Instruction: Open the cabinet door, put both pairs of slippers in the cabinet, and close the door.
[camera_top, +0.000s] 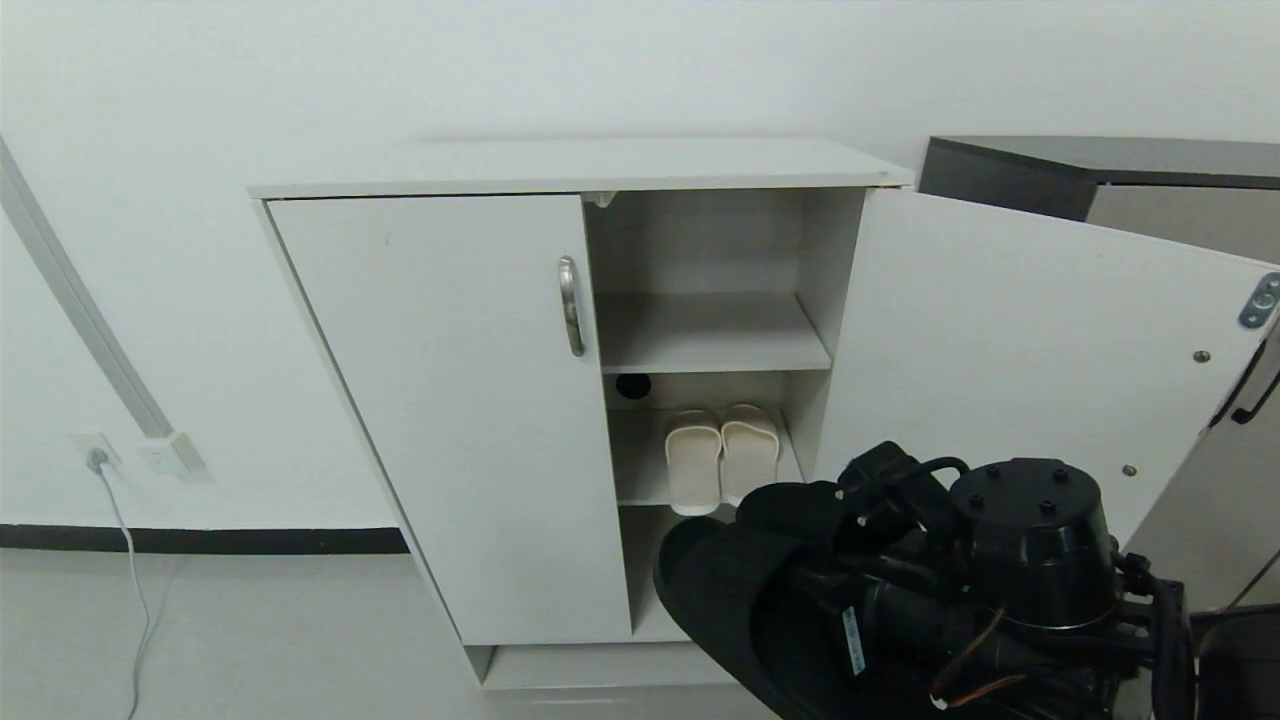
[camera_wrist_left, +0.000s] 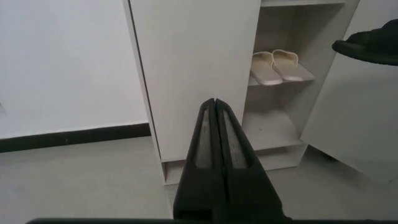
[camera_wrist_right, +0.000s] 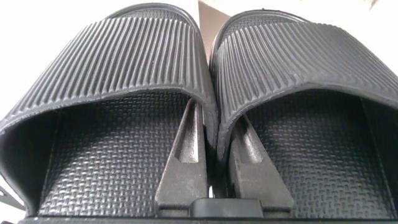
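black slippers (camera_top: 730, 590) held before the open cabinet (camera_top: 440, 400) | adjoining side walls pinched by right gripper (camera_wrist_right: 214, 118), one finger inside each | left gripper (camera_wrist_left: 214, 106) pressed together, empty | white slippers (camera_top: 720, 455) shelved inside

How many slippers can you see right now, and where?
4. Two white slippers sit side by side on the lower shelf of the cabinet; two black slippers are clamped in the right hand. The shut left door could hide more.

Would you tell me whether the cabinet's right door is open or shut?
Open: the right door is swung outward, baring the white slippers on a shelf; the left door is shut.
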